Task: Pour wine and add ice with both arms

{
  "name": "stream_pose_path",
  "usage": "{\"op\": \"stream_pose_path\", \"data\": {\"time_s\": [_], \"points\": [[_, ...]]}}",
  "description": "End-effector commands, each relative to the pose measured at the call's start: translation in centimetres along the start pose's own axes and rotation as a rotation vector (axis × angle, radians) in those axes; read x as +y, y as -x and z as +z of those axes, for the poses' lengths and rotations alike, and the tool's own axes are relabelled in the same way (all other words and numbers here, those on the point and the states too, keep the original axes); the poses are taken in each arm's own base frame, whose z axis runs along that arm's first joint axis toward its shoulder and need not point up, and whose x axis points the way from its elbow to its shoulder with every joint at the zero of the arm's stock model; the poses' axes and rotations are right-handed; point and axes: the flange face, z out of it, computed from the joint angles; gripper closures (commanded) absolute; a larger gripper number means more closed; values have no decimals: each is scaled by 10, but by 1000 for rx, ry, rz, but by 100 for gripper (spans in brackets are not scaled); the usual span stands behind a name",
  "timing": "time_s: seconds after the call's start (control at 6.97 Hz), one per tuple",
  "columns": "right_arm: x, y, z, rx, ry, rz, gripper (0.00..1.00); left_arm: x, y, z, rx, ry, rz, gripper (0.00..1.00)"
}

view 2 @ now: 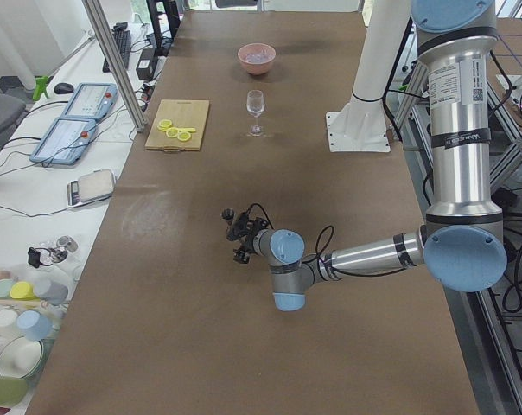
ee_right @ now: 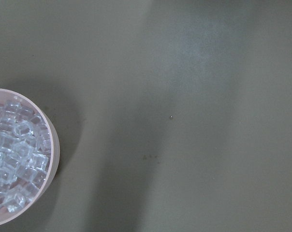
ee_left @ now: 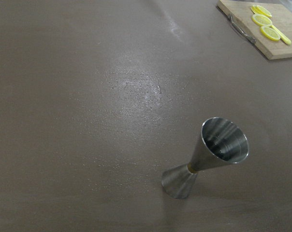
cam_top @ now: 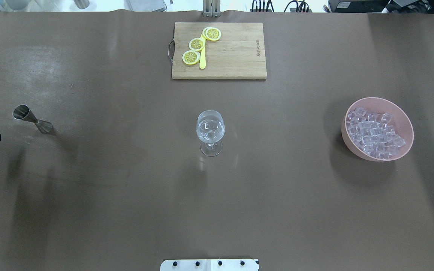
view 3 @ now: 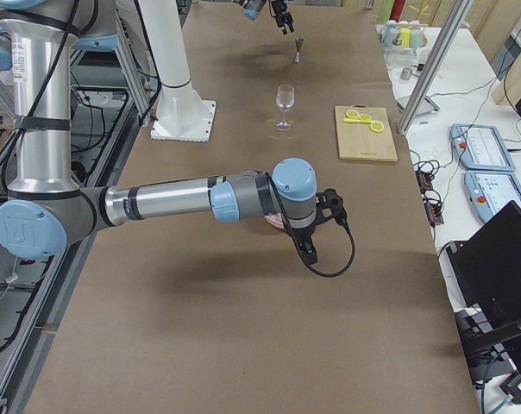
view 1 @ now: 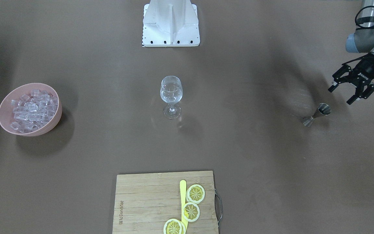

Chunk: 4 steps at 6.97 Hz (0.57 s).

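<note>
pink bowl (view 1: 53,123) at one tabletop (view 1: 239,146) end holds the ice (view 1: 32,109); the wine (view 1: 171,95) sits in a stemmed glass (view 1: 172,112) mid-tabletop. left pincer (view 1: 340,96) hangs spread apart just beside a steel measuring cup (view 1: 317,114). right pincer (view 3: 323,226), near the bowl: apart or together, cannot tell.

Overhead and front-facing views from opposite sides, both steeply down onto the wine glass (cam_top: 210,130)

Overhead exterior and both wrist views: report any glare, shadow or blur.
Overhead exterior: pale glare patch on the table beyond the jigger; soft shadow beside the pink bowl. Left wrist: same sheen, jigger sharp. Right wrist: ice slightly soft, broad shadow bands.
</note>
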Motion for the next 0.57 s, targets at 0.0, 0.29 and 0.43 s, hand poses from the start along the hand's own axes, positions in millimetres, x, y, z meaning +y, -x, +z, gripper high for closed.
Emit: {"op": "stream_pose_path", "data": {"time_s": [0.0,0.29,0.43], "points": [[0,1,-1,-1,-2,-2,0,13,-9,10,-13,-29,28,2],[0,3,-2,-15,-7,-3,0,31,-33,39,-44,-100,96,2],[2,4,-3,-16,-7,-3,0,38,-49,55,-57,-129,116,3]]}}
